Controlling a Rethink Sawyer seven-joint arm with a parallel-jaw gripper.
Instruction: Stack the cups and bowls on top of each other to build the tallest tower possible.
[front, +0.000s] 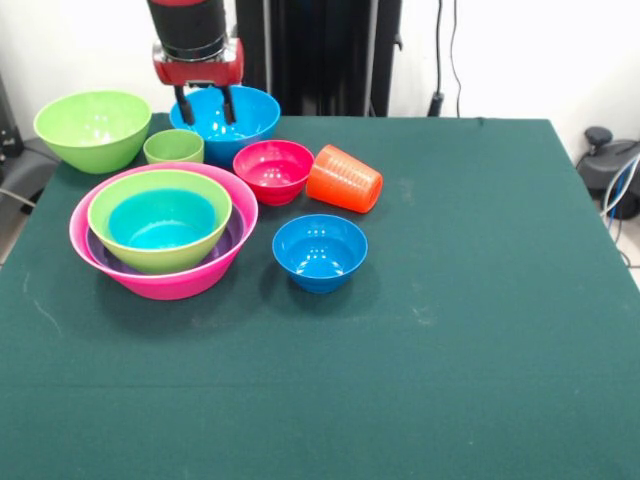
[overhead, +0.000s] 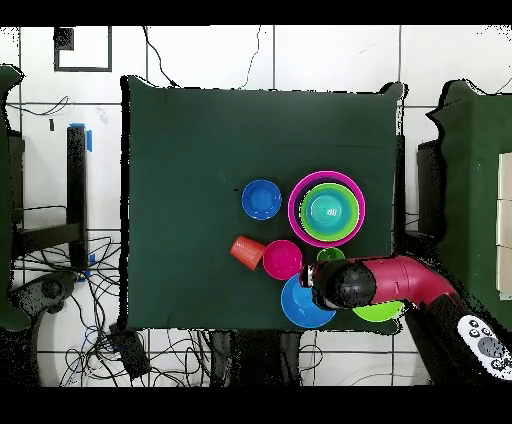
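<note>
Under the gripper (front: 205, 105), fingers parted and empty, sitting large blue bowl (front: 245, 113); glossy, probably slippery, so pinching its rim.

Eight bowls on the green table (front: 480, 300): one pink (front: 90, 250), one purple (front: 232, 232), two lime-green (front: 92, 128) (front: 110, 225), one teal (front: 160, 222), two blue (front: 250, 115) (front: 320, 252), one red (front: 273, 168). Two cups: one lime-green (front: 173, 147), one orange (front: 343, 179).
</note>
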